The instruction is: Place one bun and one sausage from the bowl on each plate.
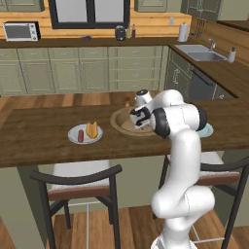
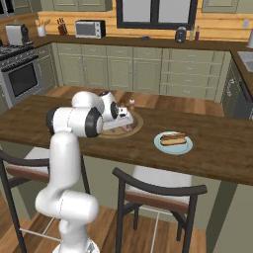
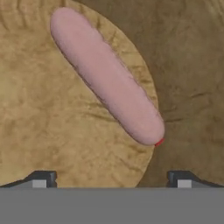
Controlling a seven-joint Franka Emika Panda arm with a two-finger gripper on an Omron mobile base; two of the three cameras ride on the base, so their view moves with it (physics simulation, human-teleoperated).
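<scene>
Counter (image 1: 44, 146): end effector (image 3: 111, 177) over bowl (image 1: 119, 124)

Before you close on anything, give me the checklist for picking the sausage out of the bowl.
1. Gripper open: ok, fingertips stand wide apart.
2. Bowl sausage reachable: ok, it lies alone on the floor of the bowl.
3. Bowl sausage between the fingertips: not ok, it lies ahead of them, diagonal in the hand view.
4. Grey-white plate complete: ok, plated bun and plated sausage lie on it.
5. Blue plate lacks a sausage: cannot tell; a second bun lies on it.
</scene>
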